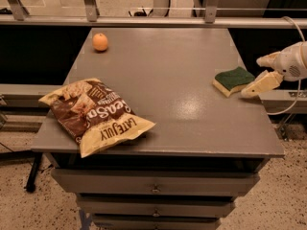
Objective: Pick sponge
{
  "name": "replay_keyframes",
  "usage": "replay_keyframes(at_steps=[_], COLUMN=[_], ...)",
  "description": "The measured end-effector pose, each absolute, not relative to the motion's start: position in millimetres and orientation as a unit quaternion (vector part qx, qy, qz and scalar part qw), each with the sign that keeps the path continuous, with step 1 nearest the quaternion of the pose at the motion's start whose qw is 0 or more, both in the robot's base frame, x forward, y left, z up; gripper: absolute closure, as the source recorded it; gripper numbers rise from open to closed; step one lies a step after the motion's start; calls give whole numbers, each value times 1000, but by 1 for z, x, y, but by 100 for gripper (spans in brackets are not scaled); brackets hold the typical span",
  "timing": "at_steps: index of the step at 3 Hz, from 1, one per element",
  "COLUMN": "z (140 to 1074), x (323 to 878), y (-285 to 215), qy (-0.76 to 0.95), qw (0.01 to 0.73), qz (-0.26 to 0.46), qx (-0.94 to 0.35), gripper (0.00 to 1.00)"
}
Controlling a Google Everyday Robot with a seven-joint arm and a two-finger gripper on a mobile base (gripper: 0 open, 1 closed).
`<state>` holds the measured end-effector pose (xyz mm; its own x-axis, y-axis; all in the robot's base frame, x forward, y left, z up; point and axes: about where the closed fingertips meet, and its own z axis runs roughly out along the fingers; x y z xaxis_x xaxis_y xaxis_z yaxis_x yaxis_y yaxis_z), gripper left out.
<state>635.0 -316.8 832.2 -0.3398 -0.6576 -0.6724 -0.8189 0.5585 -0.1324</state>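
Note:
The sponge, dark green on top with pale yellow foam below, lies flat near the right edge of the grey table. My gripper reaches in from the right at the sponge's right end. It is open, with one cream finger at the sponge's near right corner and the other behind it, farther back. It holds nothing.
A large chip bag lies at the front left of the table. A small orange fruit sits at the back left. A rail with metal posts runs behind the table. Drawers are below the front edge.

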Motion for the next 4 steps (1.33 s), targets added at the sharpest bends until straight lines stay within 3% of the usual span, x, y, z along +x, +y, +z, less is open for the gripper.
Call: replay_keyframes(at_steps=[3, 4], z=[836, 859], x=[630, 620], y=[-322, -310], qy=[840, 828], qw=[331, 344], qz=[187, 197], qx=[-388, -396], gripper=[88, 100])
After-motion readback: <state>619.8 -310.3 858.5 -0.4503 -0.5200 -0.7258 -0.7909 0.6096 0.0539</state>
